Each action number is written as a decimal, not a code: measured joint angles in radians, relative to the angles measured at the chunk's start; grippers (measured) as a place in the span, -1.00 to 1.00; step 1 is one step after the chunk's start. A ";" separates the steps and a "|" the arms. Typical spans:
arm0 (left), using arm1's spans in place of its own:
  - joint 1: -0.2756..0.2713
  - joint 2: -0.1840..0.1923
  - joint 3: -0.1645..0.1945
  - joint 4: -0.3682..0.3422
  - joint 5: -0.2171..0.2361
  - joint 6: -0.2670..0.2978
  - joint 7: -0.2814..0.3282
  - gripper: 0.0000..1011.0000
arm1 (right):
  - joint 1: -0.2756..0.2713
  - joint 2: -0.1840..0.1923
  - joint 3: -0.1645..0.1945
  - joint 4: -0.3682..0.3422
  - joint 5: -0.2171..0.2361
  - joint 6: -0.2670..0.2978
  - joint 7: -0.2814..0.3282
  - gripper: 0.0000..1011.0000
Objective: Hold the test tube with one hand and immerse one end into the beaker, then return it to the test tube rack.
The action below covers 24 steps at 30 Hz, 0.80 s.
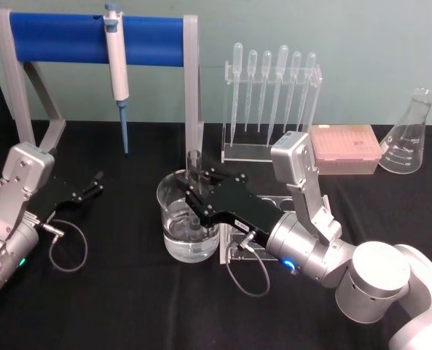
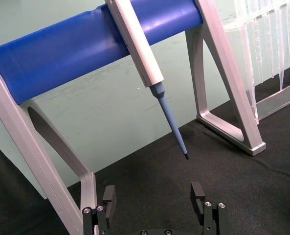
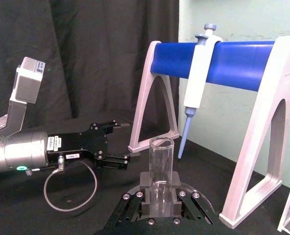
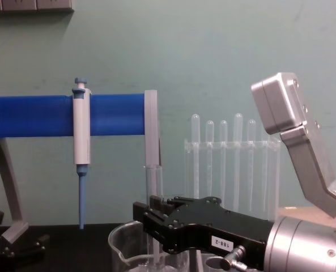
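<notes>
The right pincer [image 1: 194,195] is clamped on the test tube [image 1: 194,162], holding it upright so its lower end dips into the beaker [image 1: 173,237], while the left pincer [image 1: 95,182] rests agape at nine o'clock, out of the way.

Bright, even room light from overhead; pale wall [image 4: 213,56] lit flat, no hot spots. Black-clothed bench [image 1: 128,306] soaks up light, so cast shadows barely read on it. Glare: small white glints on beaker [image 1: 168,203] rim & water line, on flask [image 1: 409,135], on test tube [image 3: 160,169] rim. Soft highlight strip along blue bar [image 2: 86,49]. Right arm's silver shell [image 1: 376,281] shines bright vs. matte black right tool [image 1: 194,195]. Dark curtain [image 3: 86,58] in right wrist view is dark grey, folds visible.
</notes>
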 joint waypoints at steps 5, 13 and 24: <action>0.000 0.000 0.000 0.000 0.000 0.000 0.000 0.98 | 0.000 0.000 0.000 0.000 0.000 0.000 0.000 -0.55; 0.000 0.000 0.000 0.000 0.000 0.000 0.000 0.98 | 0.000 0.000 0.000 -0.001 0.001 0.001 0.000 -0.55; 0.000 0.000 0.000 0.000 0.000 0.000 0.000 0.98 | 0.000 0.000 0.000 -0.001 0.001 0.001 -0.001 -0.55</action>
